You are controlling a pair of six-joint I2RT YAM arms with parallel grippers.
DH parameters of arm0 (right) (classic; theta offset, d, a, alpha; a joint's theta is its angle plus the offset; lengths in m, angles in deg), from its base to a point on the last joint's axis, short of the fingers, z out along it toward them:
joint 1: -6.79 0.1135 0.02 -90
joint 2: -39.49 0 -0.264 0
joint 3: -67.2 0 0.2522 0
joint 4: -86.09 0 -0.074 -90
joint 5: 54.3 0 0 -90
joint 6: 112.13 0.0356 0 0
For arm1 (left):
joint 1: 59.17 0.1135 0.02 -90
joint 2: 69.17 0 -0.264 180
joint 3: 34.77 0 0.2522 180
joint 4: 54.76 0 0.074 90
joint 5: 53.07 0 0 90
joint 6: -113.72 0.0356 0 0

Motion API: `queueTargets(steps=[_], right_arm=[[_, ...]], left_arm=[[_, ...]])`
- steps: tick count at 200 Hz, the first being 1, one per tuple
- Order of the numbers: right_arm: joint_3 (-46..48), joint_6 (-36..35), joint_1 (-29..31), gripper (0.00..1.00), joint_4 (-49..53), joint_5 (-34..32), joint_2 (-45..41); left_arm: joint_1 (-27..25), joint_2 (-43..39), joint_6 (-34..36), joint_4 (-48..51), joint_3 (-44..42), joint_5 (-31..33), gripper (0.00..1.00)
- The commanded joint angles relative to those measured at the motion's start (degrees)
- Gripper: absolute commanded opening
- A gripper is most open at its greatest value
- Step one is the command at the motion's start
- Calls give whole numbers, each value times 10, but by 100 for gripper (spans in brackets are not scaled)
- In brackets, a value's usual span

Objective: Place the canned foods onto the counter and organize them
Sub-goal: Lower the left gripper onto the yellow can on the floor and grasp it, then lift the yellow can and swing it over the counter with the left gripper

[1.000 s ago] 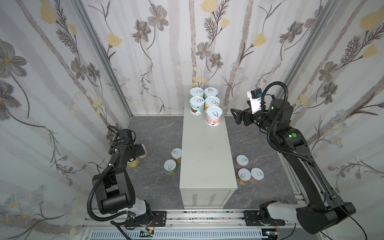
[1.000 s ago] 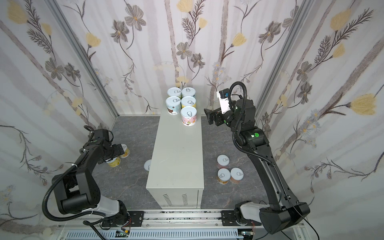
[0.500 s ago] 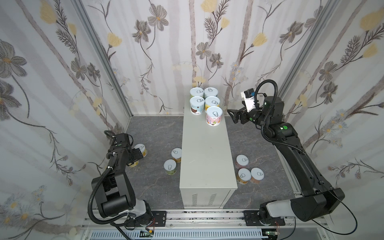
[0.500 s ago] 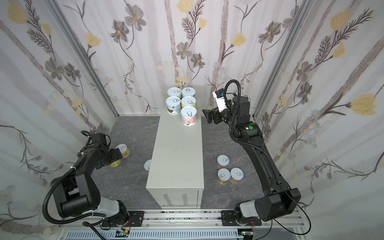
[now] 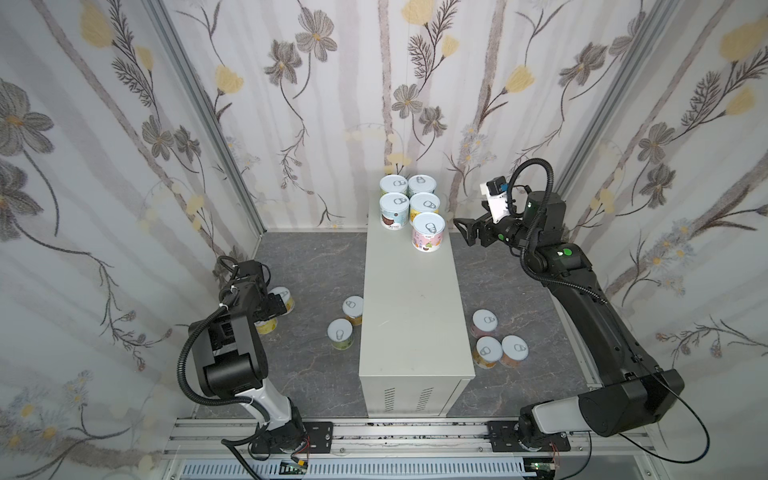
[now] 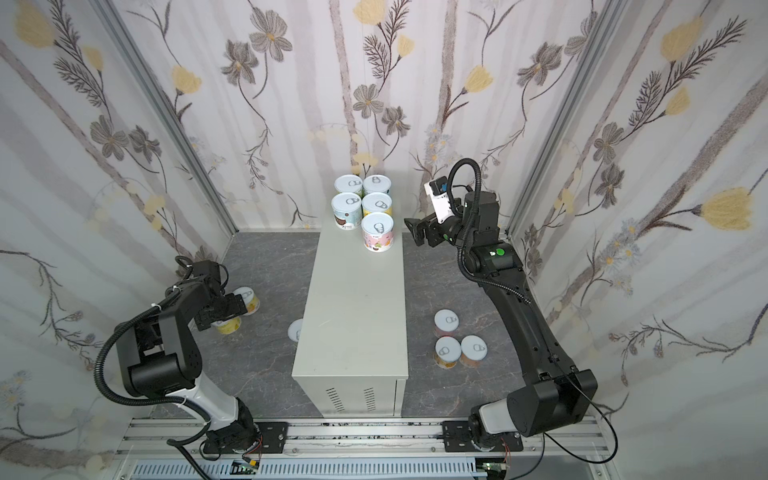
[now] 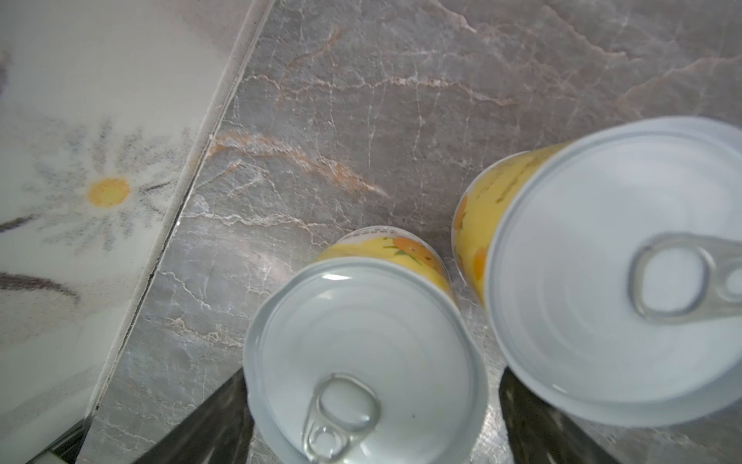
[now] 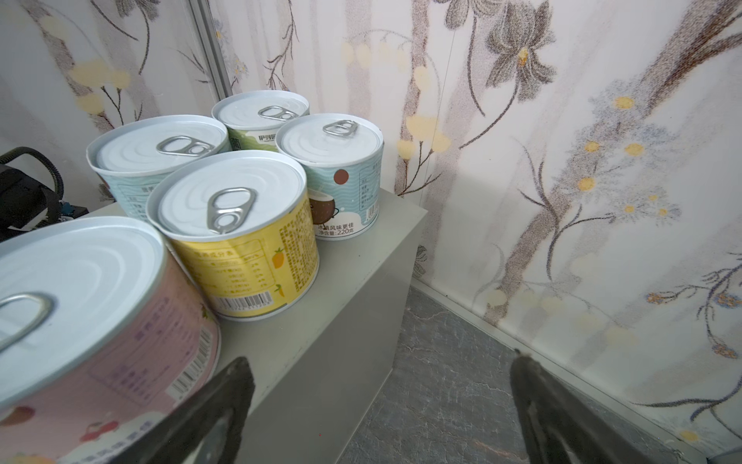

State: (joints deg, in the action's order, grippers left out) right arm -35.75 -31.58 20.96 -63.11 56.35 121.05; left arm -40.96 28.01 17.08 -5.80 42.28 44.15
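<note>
Five short pastel-labelled cans (image 5: 394, 204) with white pull-tab lids cluster at the far end of the long pale-grey metal bench (image 5: 411, 316) — seven more cans (image 5: 484, 321) stand on the dark marbled floor (image 5: 316, 266) beside it. Left of the bench, the left fingers (image 7: 208, 434) straddle a yellow can (image 7: 361, 361), spread apart; the right fingers (image 8: 562, 422) gape empty beside its far end.

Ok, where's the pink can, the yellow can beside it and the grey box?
pink can (image 5: 428, 226): in a top view, lid.
yellow can (image 8: 249, 261): right wrist view, label.
grey box (image 5: 411, 299): in a top view, bare top.

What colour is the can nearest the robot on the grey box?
That can is pale pink with fruit prints; clearest in the right wrist view.
</note>
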Motion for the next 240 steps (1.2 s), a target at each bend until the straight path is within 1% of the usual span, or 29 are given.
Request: queueTargets(steps=[1, 16, 60, 108, 161, 194, 198, 219, 240], right_arm=[[-2, -4, 0, 100, -16, 9, 2], [-2, -4, 0, 100, -14, 9, 2], [0, -2, -1, 100, -11, 13, 3], [-6, -4, 0, 100, -1, 25, -3], [-16, -11, 0, 100, 14, 39, 1], [-23, -6, 0, 100, 17, 55, -1], [-22, -6, 0, 100, 17, 55, -2], [-27, -7, 1, 100, 21, 57, -8], [-33, -7, 2, 100, 25, 67, -13]], left_arm=[[1, 16, -12, -15, 7, 18, 87], [0, 25, -12, -15, 8, -1, 81], [0, 22, -6, -24, -4, -5, 63], [0, 3, 4, -13, 13, -4, 52], [-9, -55, 10, 33, 59, 2, 49], [-38, -90, 17, 86, 105, 4, 47], [-43, -95, 19, 94, 127, 4, 47], [-65, -118, 23, 136, 178, -7, 46], [-85, -139, 27, 173, 235, -41, 44]])
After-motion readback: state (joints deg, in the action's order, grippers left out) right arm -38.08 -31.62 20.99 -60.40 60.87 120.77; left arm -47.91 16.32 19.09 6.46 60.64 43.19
